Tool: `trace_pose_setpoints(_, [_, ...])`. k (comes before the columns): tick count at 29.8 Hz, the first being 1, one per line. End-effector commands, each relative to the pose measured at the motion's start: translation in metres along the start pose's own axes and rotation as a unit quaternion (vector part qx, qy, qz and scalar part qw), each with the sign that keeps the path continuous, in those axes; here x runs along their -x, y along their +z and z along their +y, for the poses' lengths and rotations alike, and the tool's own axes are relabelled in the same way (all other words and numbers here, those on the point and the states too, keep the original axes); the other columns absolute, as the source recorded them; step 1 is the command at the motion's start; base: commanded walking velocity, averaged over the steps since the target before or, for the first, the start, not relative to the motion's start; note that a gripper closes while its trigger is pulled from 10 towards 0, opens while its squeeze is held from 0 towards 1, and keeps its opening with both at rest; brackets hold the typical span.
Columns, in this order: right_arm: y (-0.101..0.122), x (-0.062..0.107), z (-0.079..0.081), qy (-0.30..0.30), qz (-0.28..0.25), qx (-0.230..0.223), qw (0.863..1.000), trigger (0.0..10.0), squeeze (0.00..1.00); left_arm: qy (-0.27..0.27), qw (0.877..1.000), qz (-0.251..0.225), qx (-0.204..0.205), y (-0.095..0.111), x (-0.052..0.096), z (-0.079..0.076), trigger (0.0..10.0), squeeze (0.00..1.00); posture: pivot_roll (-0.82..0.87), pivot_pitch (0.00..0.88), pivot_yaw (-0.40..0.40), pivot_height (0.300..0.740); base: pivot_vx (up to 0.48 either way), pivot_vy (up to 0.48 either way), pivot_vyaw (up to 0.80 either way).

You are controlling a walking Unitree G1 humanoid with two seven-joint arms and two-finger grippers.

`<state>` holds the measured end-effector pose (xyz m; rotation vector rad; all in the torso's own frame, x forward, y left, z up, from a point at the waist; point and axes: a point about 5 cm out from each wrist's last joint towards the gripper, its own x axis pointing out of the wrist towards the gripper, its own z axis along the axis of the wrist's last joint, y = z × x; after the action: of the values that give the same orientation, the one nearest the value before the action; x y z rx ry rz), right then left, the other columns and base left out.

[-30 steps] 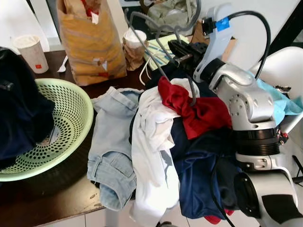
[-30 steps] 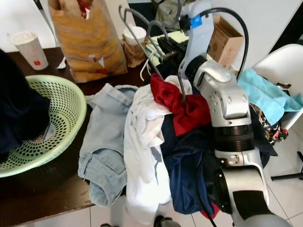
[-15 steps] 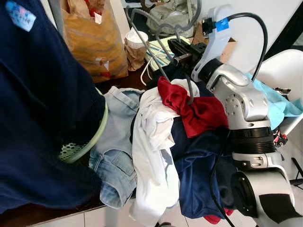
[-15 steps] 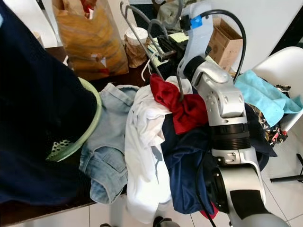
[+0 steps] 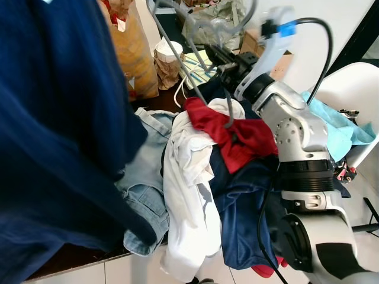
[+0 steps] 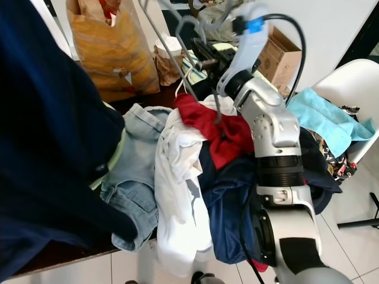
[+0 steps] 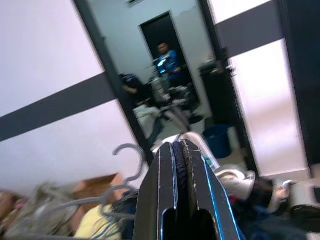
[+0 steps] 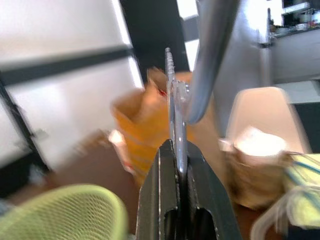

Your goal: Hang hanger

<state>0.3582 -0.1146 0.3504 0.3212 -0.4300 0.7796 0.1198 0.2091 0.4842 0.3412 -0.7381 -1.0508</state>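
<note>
A dark blue garment (image 5: 53, 136) hangs nearest, gripped in the clenched left claw (image 7: 181, 150). Behind it on the worktop (image 5: 71, 257) lies the clothes pile (image 5: 201, 171). Beyond the pile, the right claw (image 5: 220, 66) is clenched on the grey hanger (image 5: 177, 50), near the paper bag (image 6: 109, 47).
</note>
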Motion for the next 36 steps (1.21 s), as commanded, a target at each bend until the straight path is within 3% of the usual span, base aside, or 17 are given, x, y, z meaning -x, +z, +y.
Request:
trace_pose_setpoints(1, [0.010,-0.001,0.005,0.022,-0.022,-0.014,0.999,10.0,0.00,-0.011,1.000,-0.004,-0.018,0.011,-0.001,-0.007,10.0,0.00,0.08,0.109,-0.016,0.740,-0.330,0.000,0.00])
trace_pose_setpoints(12, [0.011,0.002,0.007,0.041,-0.051,-0.048,0.997,10.0,0.00,0.001,1.000,-0.009,0.004,0.014,0.001,-0.005,10.0,0.00,0.08,0.105,-0.005,0.740,-0.345,0.000,0.00])
trace_pose_setpoints(19, [0.018,0.006,0.013,0.081,-0.073,-0.075,0.991,10.0,0.00,0.007,0.999,-0.024,0.046,-0.008,-0.009,-0.007,10.0,0.00,0.08,0.100,-0.010,0.740,-0.344,0.000,0.00])
trace_pose_setpoints(25, [0.017,0.008,0.012,0.079,-0.066,-0.071,0.992,10.0,0.00,0.042,0.996,-0.023,0.071,-0.024,-0.006,0.002,10.0,0.00,0.07,0.098,-0.013,0.740,-0.339,0.000,0.00])
trace_pose_setpoints(28, [0.015,0.008,0.010,0.067,-0.059,-0.066,0.994,10.0,0.00,0.081,0.990,-0.004,0.112,-0.054,-0.004,0.008,10.0,0.00,0.07,0.096,-0.011,0.740,-0.328,0.000,0.00])
trace_pose_setpoints(32, [0.013,0.009,0.008,0.057,-0.053,-0.062,0.995,10.0,0.00,0.095,0.986,0.007,0.140,-0.074,-0.004,0.008,10.0,0.00,0.06,0.096,-0.012,0.740,-0.320,0.000,0.00])
trace_pose_setpoints(34, [0.010,0.011,0.002,0.034,-0.042,-0.054,0.997,10.0,0.00,0.102,0.976,0.006,0.192,-0.107,-0.011,0.002,10.0,0.00,0.05,0.095,-0.010,0.740,-0.315,0.000,0.00])
trace_pose_setpoints(36, [0.009,0.013,-0.002,0.019,-0.035,-0.048,0.998,10.0,0.00,0.102,0.972,0.004,0.213,-0.118,-0.015,-0.002,10.0,0.00,0.05,0.096,-0.011,0.740,-0.315,0.000,0.00])
